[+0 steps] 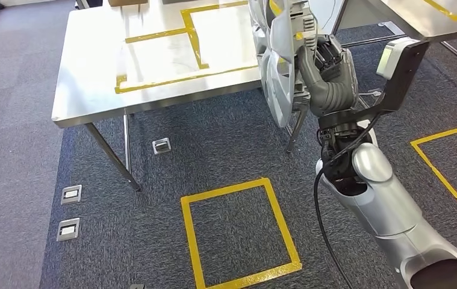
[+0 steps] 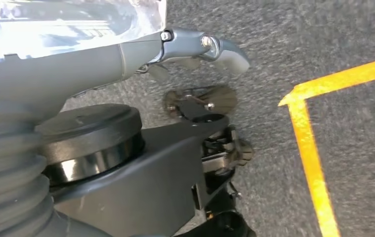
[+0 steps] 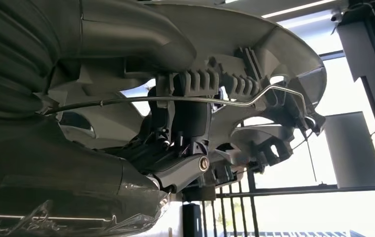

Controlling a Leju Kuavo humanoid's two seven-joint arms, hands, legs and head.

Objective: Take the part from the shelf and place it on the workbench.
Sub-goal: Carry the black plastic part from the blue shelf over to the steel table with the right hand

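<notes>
Part [image 1: 279, 72] in right hand [image 1: 325, 72], above workbench [image 1: 93, 78]

The head view is looking forward and down from high on the body, taking in the steel surface [image 1: 93, 78], the grey carpet floor [image 1: 226, 150] with yellow tape squares [image 1: 238, 232], and the right arm rising from below. The left wrist view is sitting close behind the left hand [image 2: 141, 54], facing down at the same carpet and tape. The right wrist view is pressing close behind the right hand [image 3: 175, 128], facing upward past the silver part [image 3: 274, 44] toward bright windows [image 3: 323, 148]; the head view shares that part [image 1: 277, 66].
</notes>
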